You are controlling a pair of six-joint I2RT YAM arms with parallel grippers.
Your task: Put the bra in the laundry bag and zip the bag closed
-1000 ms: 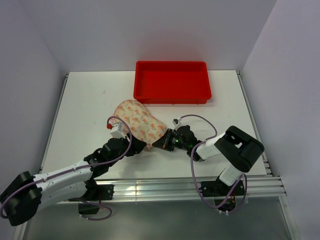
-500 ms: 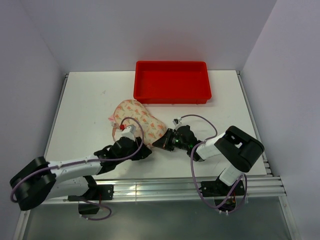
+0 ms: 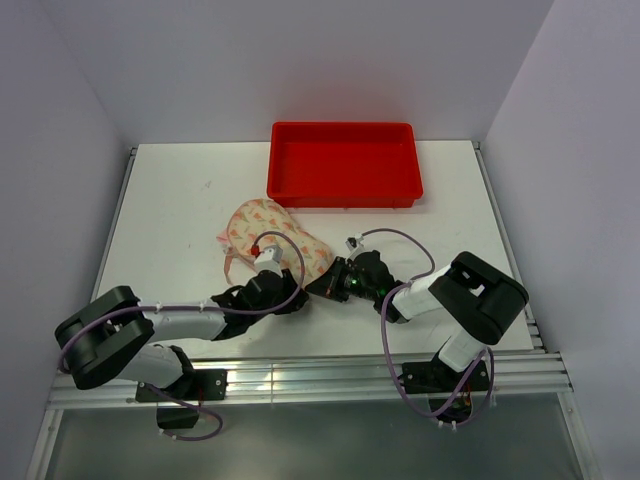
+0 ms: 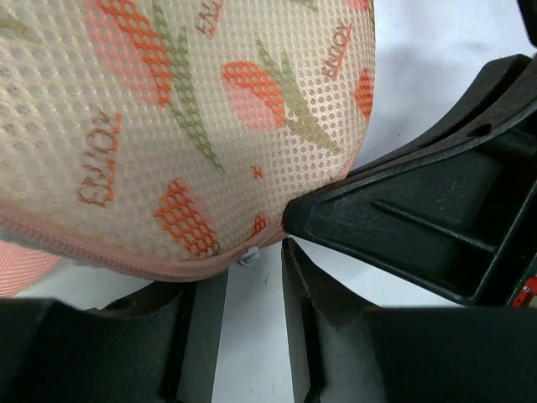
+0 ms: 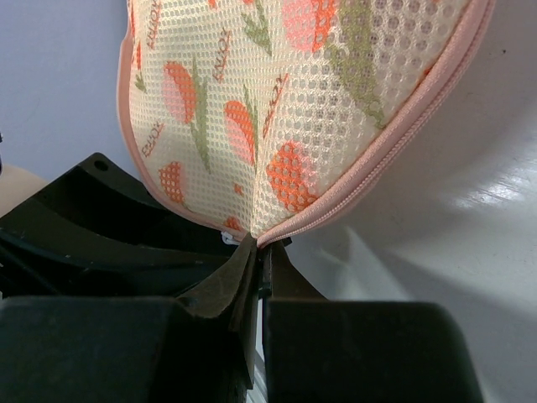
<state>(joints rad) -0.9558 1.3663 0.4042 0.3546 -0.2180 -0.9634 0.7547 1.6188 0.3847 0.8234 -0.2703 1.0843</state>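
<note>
Clearly, laundry bag (image 3: 262, 218) is cream mesh.

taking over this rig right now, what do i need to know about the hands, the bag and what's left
Left hand: jaws apart, holding nothing. The small white zip pull sits just beyond its tips.
Right hand: shut on the laundry bag, pinching its pink zip edge close to that pull.
The bag lies on the table, its near end between the two hands. Part of the pink bra sticks out at its left side; how much is inside cannot be seen.
Not done: the zip is still open.
Left: probably grip the pull, draw the zip closed, check the zip, then release.
</note>
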